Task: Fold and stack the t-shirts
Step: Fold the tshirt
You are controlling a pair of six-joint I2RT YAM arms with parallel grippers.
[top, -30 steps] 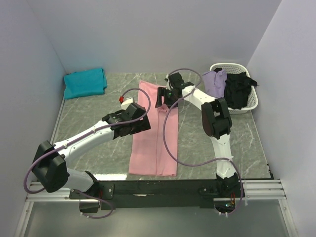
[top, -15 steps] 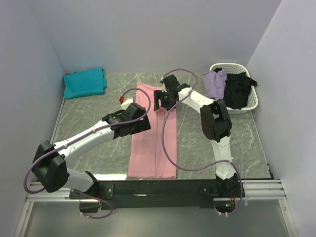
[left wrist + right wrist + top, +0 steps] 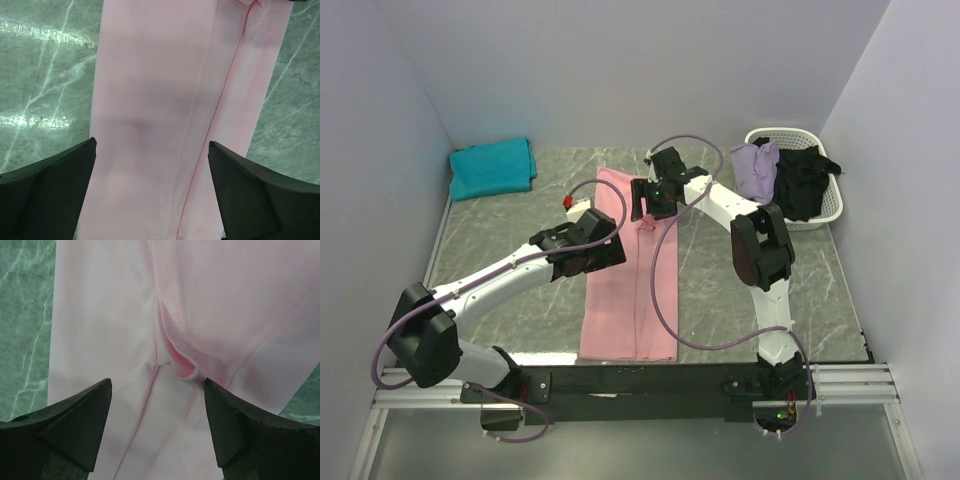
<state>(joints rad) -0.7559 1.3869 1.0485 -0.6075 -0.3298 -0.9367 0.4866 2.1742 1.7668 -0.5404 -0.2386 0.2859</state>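
Pink t-shirt, teal t-shirt, one each; one basket.

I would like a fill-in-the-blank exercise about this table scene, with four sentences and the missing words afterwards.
1. The long flat shirt is ____ in colour.
2. The teal shirt lies in the far ____ corner of the table.
3. The lavender shirt and the black shirt sit in a white ____.
4. The left claw and the right claw are both ____, gripping nothing.
Missing words: pink, left, basket, open.
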